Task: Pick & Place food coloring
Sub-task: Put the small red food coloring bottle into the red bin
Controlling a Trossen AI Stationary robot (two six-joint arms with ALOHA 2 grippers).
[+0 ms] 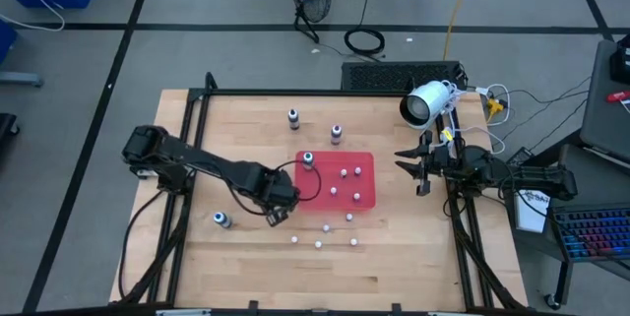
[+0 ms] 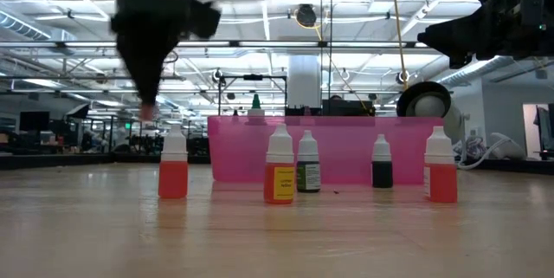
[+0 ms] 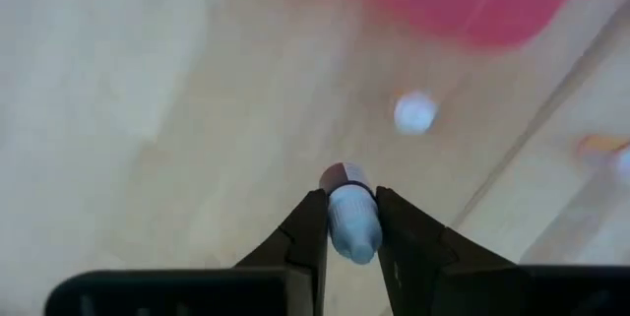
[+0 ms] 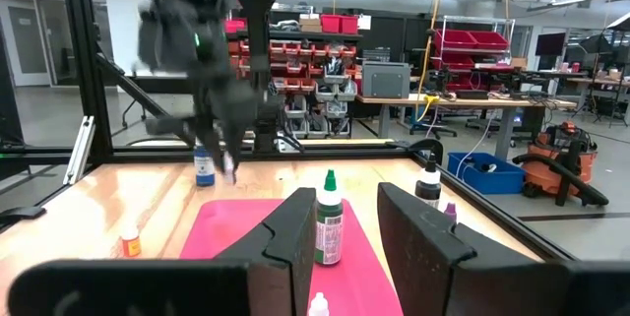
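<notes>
Several tiny food coloring bottles with whitish tops stand in and around the red tray (image 1: 366, 163). One stands upright in the tray's far left corner (image 1: 308, 160), two beyond the tray (image 1: 292, 116) (image 1: 336, 134), one at the near left (image 1: 223, 220), and some near the tray's near edge (image 1: 318, 244). My left gripper (image 1: 279, 215) hovers by the tray's near left corner, shut on a small reddish bottle (image 3: 351, 220). My right gripper (image 1: 415, 168) waits open to the right of the tray; in its wrist view a green bottle (image 4: 328, 220) stands farther off in the tray. My left gripper (image 3: 349, 198) pinches the small bottle between its two fingers at the whitish cap end (image 3: 352, 227), coming from above and pointing down. The reddish body (image 3: 342, 172) sticks out past the fingertips toward the table. In the low view the blurred gripper (image 2: 147, 105) stands above the tabletop.
The low view shows red (image 2: 173, 170), yellow (image 2: 280, 174), dark green (image 2: 308, 170), black (image 2: 382, 167) and another red bottle (image 2: 440, 170) standing before the tray wall (image 2: 346, 144). A white lamp (image 1: 425, 102) sits at the table's far right. A black frame (image 1: 187, 158) edges the table.
</notes>
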